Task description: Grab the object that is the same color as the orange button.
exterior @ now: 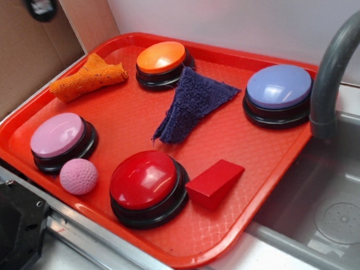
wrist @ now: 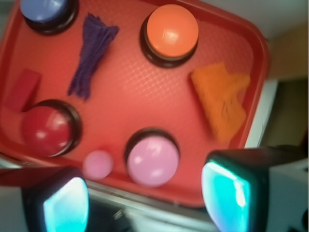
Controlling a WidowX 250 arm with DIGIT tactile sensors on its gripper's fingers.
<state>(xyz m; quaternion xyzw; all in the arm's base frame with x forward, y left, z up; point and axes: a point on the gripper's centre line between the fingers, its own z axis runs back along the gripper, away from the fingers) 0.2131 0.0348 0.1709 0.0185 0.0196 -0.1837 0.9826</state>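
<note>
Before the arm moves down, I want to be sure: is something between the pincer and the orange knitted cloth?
Nothing visible. The open pincer hangs above the tray edge; the orange knitted cloth lies uncovered.

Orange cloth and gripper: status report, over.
Gripper open, empty, hovering above the tray's near edge. Orange cloth untouched in the far corner beside the orange button. Nothing on the cloth; pink button sits below the gripper.
</note>
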